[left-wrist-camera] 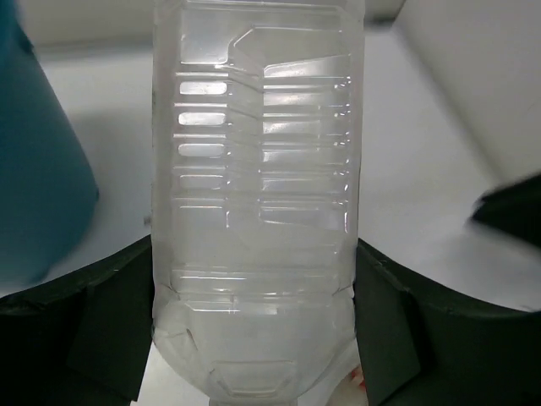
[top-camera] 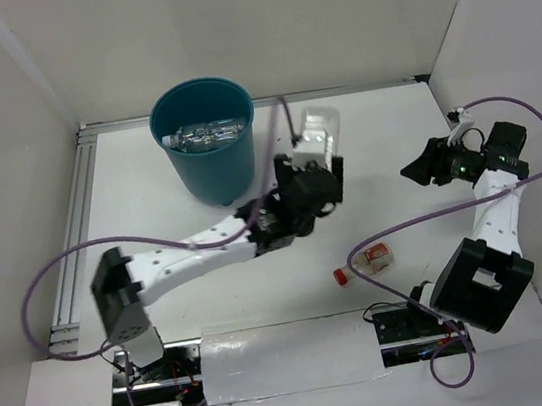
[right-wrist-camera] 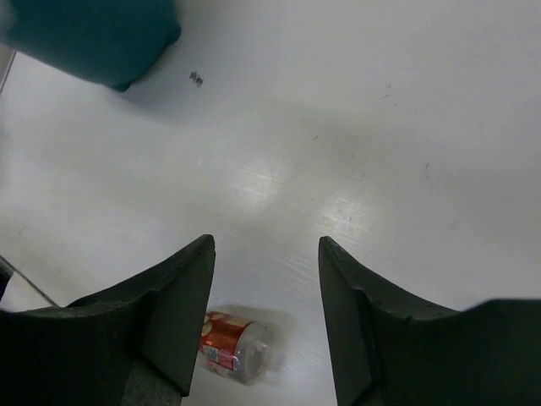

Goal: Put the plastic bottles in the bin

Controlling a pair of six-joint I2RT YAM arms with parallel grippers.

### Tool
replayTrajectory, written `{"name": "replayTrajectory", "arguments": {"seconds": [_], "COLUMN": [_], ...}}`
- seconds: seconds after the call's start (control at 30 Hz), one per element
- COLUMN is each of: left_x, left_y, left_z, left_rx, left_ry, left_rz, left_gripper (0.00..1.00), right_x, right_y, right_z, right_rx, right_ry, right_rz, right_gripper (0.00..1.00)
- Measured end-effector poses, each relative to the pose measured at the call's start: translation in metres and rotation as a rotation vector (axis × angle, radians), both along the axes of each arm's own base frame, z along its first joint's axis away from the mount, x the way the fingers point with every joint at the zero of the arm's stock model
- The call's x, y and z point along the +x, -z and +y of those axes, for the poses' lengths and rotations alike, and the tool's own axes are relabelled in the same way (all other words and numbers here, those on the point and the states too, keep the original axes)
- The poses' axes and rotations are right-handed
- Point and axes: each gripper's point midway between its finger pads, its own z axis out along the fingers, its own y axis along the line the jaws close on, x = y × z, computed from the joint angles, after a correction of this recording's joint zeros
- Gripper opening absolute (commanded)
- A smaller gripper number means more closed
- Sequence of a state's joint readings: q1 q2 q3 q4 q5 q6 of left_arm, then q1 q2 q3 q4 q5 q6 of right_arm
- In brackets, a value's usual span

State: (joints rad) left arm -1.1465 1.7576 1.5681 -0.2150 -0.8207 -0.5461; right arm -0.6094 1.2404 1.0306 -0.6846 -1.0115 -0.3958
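The small clear plastic bottle with a red cap and red label (top-camera: 365, 263) carries the only printing in view, and its writing is too small to read. It lies on its side on the white table (top-camera: 390, 116), near the right arm's base and well apart from the round teal-blue plastic bin (top-camera: 208, 161).

The wide clear ribbed plastic bottle (left-wrist-camera: 258, 194) has no label. The left gripper (top-camera: 312, 164) pinches it, one dark finger (left-wrist-camera: 110, 330) against each side, just right of the bin.

The clear bottles in the bin (top-camera: 203, 133) lie on their sides. There are at least two, but an exact count cannot be made. That leaves one bottle held and one on the table.

The right gripper (right-wrist-camera: 266, 321) hangs above the table with its jaws spread and nothing between them.
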Motion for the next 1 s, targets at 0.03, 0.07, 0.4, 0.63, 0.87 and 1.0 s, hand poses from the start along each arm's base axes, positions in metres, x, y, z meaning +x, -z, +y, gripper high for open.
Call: {"name": "replayTrajectory", "arguments": {"seconds": [0.03,0.07,0.4,0.63,0.87,1.0], "left_x": [0.003,0.007,0.091,0.16,0.18,0.178], "left_y": [-0.034,-0.072,-0.188,-0.103,-0.065,-0.079], "left_z": [0.007,0.019,0.172,0.231,0.247,0.231], "left_rx": [-0.061,-0.131,-0.309,-0.101,-0.018,-0.044], "left_ry": [0.003,-0.003,-0.4,-0.614,-0.616,-0.555], "left_rz": [-0.051,-0.115,-0.439,-0.317,-0.196,-0.209], "left_gripper": [0.02,0.02,0.05,0.25,0.99,0.99], "right_x": [-0.002,-0.005,-0.034,-0.041,-0.041,-0.041], "right_y": [0.006,0.011,0.063,0.071,0.069,0.068], "right_z": [0.002,0.004,0.02,0.015,0.012,0.019], "right_rx": [0.005,0.011,0.005,-0.107,-0.176,-0.226], "right_ry": [-0.01,-0.018,-0.223,-0.318,-0.346,-0.424], "right_rz": [0.011,0.023,0.116,0.111,0.081,0.039], "right_gripper": [0.61,0.61,0.8,0.89,1.0,1.0]}}
